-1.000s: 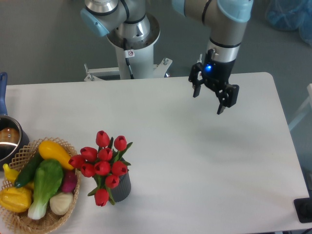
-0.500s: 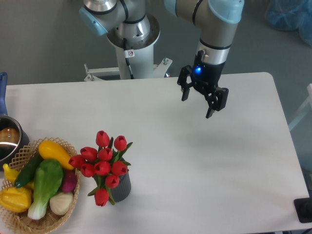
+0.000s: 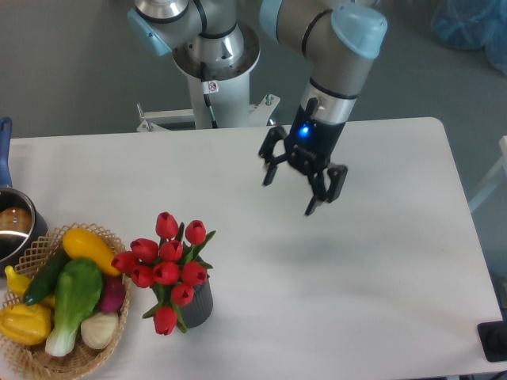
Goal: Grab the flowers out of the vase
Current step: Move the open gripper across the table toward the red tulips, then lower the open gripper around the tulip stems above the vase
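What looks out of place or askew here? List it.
Nothing stands out. The flowers sit upright in the vase, though one bud droops low over its front. The vegetables lie in the basket. Nothing is spilled. The gripper hangs above the table, jaws open.

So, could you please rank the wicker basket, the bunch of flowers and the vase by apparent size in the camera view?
Largest to smallest:
1. wicker basket, partly cut off by the frame edge
2. flowers
3. vase, though the flowers hide much of it
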